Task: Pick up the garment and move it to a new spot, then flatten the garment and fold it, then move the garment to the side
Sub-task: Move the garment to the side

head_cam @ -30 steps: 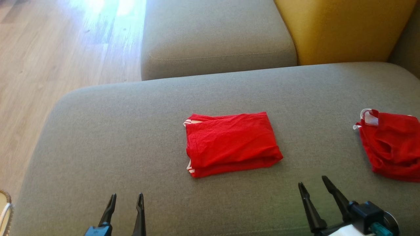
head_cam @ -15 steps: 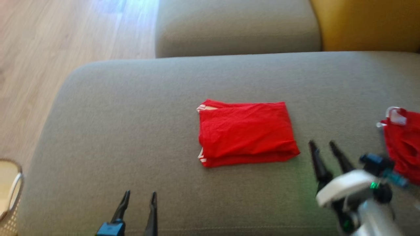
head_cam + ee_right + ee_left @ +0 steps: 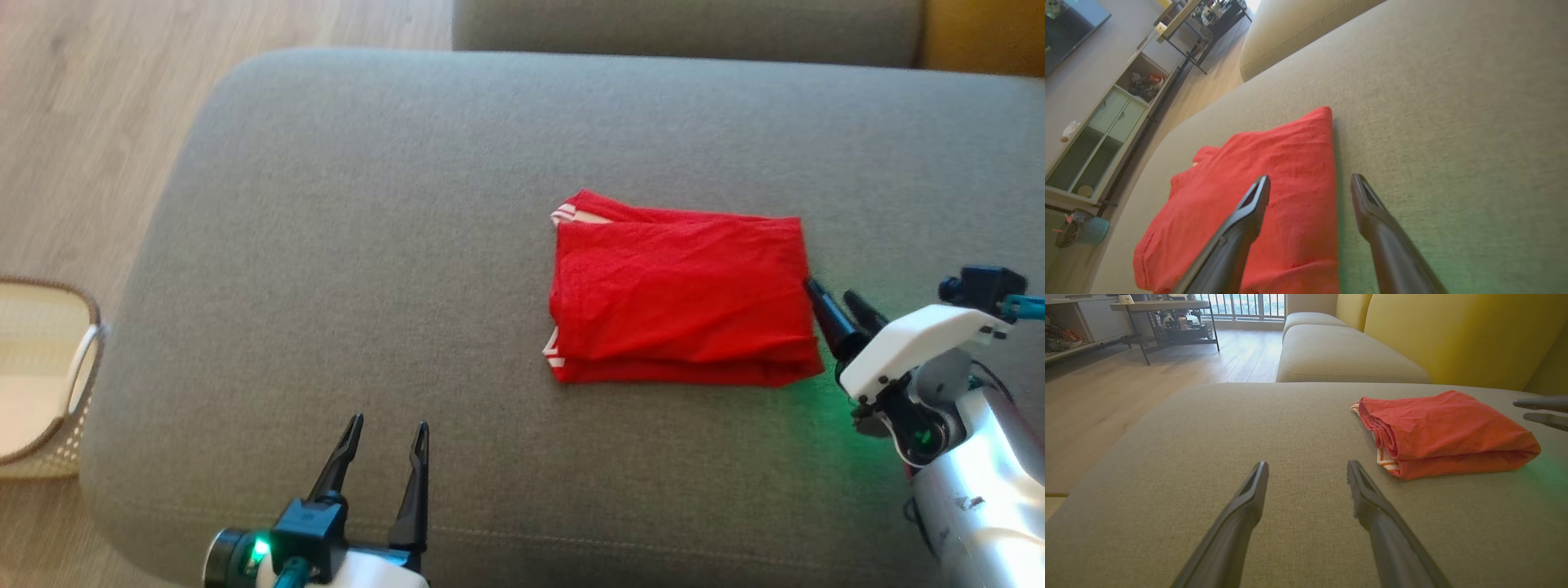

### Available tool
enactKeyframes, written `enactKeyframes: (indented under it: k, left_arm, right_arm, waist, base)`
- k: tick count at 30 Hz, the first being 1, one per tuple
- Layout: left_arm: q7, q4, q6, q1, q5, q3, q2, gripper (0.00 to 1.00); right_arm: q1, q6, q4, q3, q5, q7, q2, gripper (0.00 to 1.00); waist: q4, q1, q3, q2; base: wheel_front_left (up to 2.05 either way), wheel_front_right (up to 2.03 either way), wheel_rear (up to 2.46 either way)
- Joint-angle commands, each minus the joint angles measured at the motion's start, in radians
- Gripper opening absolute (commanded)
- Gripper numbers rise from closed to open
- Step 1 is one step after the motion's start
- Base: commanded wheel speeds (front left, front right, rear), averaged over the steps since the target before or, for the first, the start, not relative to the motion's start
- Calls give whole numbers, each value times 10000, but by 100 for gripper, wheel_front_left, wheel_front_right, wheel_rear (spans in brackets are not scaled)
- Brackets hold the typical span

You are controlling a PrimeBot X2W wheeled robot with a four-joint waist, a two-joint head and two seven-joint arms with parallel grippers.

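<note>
A red garment [image 3: 682,302] with white-striped trim lies folded into a rectangle on the grey sofa cushion [image 3: 367,245]. It also shows in the left wrist view [image 3: 1441,433] and the right wrist view [image 3: 1257,196]. My right gripper [image 3: 834,299] is open at the garment's right edge, one finger over the cloth and one over the cushion [image 3: 1310,192]. The garment's edge is between its fingers, not yet gripped. My left gripper [image 3: 388,431] stands open near the cushion's front edge, well to the left of the garment [image 3: 1306,467]. The right gripper's fingertips [image 3: 1531,403] show at the right of the left wrist view.
A wicker basket [image 3: 49,376] sits on the wooden floor [image 3: 73,122] left of the cushion. A second grey seat [image 3: 1339,355] and a yellow backrest [image 3: 1453,335] lie behind. Shelving [image 3: 1106,134] stands across the room.
The head camera has swung down and left, shifting the whole picture. My right gripper has moved up to the garment's right edge. Both grippers stay open; the garment has not moved.
</note>
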Motion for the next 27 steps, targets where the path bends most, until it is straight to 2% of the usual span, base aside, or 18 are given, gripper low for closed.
enactKeyframes:
  k: [1,5,6,7,8,9,11,19,27]
  left_arm:
    - [-122,-273,73,-408,-26,242,-97,100]
    - [-122,-193,118,-666,-22,123,-98,100]
    - [-122,-178,122,-706,-13,111,-98,100]
    - [-122,-165,130,-741,-4,106,-98,100]
    - [-122,-156,140,-767,2,104,-98,100]
    - [-122,-149,151,-783,6,106,-98,100]
    - [-122,-130,171,-797,28,106,-98,100]
    - [-122,-56,173,-757,88,141,-98,100]
    - [-122,-117,138,-508,152,258,-98,100]
  right_arm:
    - [-348,-2,-238,225,68,38,-168,100]
    - [-555,-2,492,674,512,516,-289,100]
    - [-594,-2,607,736,580,537,-297,92]
    - [-628,-2,712,800,655,572,-300,74]
    - [-657,-2,777,886,729,609,-300,49]
    - [-687,-2,813,969,797,614,-312,40]
    - [-727,-2,862,1138,902,554,-357,0]
    - [-851,-2,789,1747,1131,-299,-725,0]
    - [-1272,-2,437,2230,986,-741,-1392,0]
  waist:
    - [140,-2,161,0]
    - [272,-2,355,0]
    - [289,-2,372,0]
    - [300,-2,385,0]
    - [303,-2,390,0]
    - [299,-2,395,0]
    - [278,-2,389,0]
    - [-59,-2,152,0]
    - [-1225,-2,-63,0]
  base:
    - [0,0,0]
    - [0,0,0]
    - [0,0,0]
    - [0,0,0]
    - [0,0,0]
    - [0,0,0]
    - [0,0,0]
    - [0,0,0]
    - [0,0,0]
